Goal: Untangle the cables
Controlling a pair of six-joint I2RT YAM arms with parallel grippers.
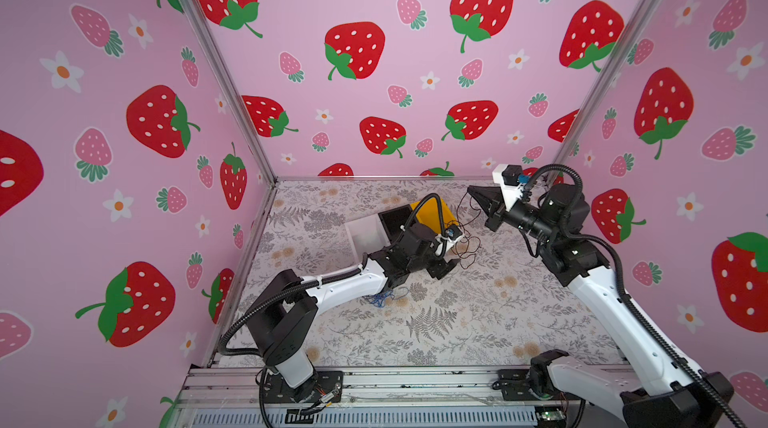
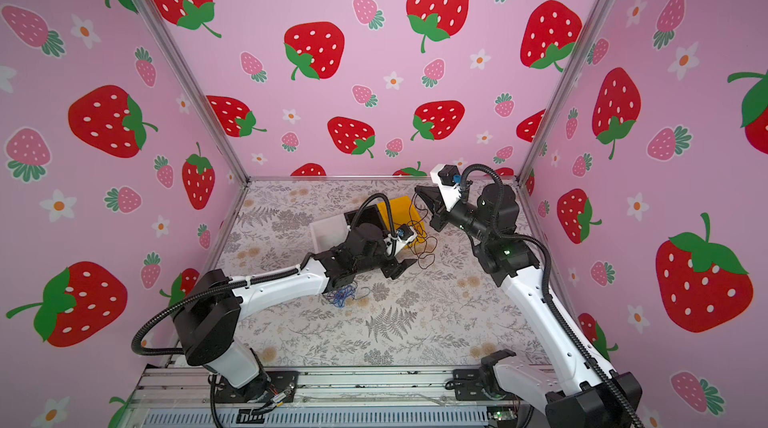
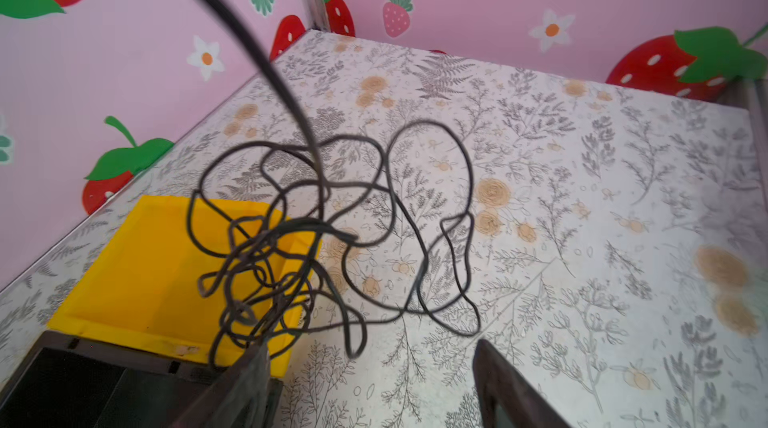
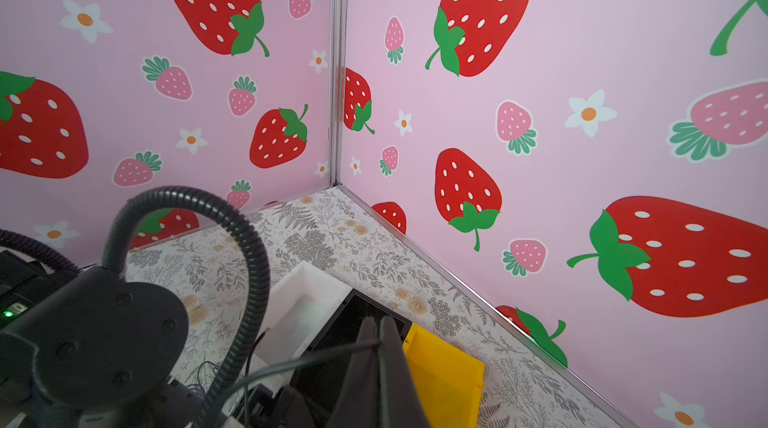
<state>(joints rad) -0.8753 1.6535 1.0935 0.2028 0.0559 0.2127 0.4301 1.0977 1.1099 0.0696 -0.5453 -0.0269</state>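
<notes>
Right tool [image 1: 472, 190] clenched on black cable [image 3: 272, 239], held high. Tangle hangs over yellow bin [image 3: 137, 272] rim and tabletop [image 1: 457, 322]. Left tool [image 1: 449, 267] released, jaws apart, beside tangle. Blue cable bundle [image 1: 380, 300], possibly with purple strands, lies on tabletop under left arm.

Three bins are sitting side by side toward the far edge of the floral tabletop [image 1: 457, 322]: a white bin [image 1: 365, 235], a black bin [image 1: 395, 218] touching it, a yellow bin [image 1: 426, 216] ending the row. Strawberry-print walls [image 1: 395, 52] are boxing everything in.
</notes>
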